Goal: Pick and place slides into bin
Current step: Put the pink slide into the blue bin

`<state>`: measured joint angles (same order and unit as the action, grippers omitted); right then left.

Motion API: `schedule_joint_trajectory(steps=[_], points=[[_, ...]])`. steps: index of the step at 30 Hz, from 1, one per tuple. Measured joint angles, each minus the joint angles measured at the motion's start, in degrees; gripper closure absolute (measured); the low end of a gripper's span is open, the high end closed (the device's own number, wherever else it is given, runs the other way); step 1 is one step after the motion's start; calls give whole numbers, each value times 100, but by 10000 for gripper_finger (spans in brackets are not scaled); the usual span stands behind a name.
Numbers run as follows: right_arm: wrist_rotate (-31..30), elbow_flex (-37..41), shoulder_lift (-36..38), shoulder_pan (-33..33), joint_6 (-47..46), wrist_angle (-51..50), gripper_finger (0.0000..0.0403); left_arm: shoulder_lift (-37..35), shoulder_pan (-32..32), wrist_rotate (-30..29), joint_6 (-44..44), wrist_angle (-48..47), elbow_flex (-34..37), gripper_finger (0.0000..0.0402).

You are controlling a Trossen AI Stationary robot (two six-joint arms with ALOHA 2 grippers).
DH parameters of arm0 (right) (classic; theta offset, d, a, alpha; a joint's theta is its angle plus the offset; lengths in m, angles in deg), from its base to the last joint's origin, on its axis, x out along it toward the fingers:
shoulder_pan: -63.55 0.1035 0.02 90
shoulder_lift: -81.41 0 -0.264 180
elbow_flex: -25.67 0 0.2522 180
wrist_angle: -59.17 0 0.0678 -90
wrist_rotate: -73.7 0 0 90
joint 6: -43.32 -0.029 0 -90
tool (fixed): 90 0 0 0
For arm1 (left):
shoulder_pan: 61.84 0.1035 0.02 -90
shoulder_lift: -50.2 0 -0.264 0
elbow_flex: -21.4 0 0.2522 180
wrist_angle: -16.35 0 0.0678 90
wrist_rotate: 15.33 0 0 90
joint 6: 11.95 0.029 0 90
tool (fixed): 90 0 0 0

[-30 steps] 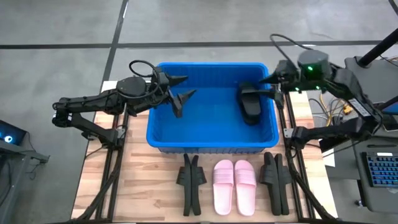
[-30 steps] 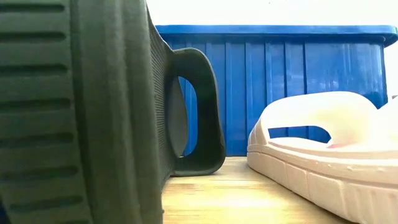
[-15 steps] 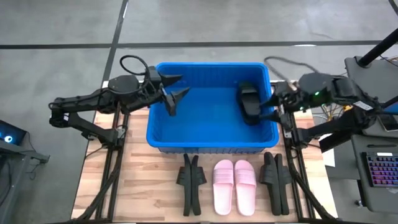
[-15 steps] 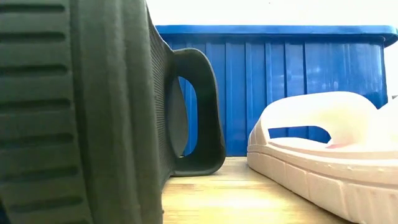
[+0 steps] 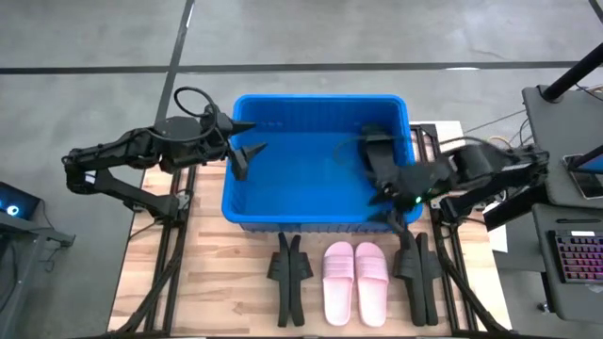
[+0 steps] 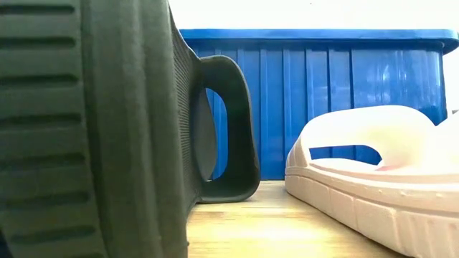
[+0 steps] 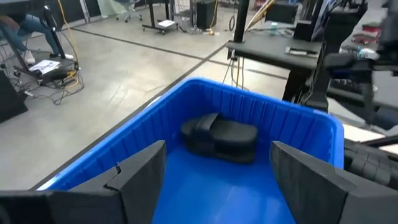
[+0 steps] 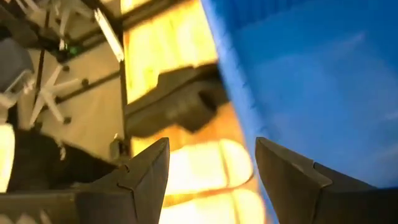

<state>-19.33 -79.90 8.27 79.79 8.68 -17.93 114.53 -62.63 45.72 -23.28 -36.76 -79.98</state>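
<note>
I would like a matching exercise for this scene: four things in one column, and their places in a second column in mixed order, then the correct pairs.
Things:
1. pink slides
2. black pair in bin
3. left gripper
4. right gripper

Places:
A. over the bin's left rim, open, empty
B. on the table, between two black pairs
C. inside the blue bin, right side
D. over the bin's front right corner, open, empty

Pairs: 1-B, 2-C, 3-A, 4-D
</note>
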Motion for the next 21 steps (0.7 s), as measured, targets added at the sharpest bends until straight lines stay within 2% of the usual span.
schedule_joint_trajectory(steps=[9, 13, 18, 21], points=[[-1, 0, -853, 912, -1104, -917, 177, -78, 4, 1, 67, -84, 0, 130], [-4, 0, -1270, 1350, -1410, -956, 177, -78, 4, 0, 431, -81, 0, 130], [-6, 0, -1796, 1799, -1491, -979, 177, -78, 4, 0, 461, -80, 0, 130], [-261, 0, -2095, 1956, -1722, -973, 177, -78, 2, 0, 461, -79, 0, 130]])
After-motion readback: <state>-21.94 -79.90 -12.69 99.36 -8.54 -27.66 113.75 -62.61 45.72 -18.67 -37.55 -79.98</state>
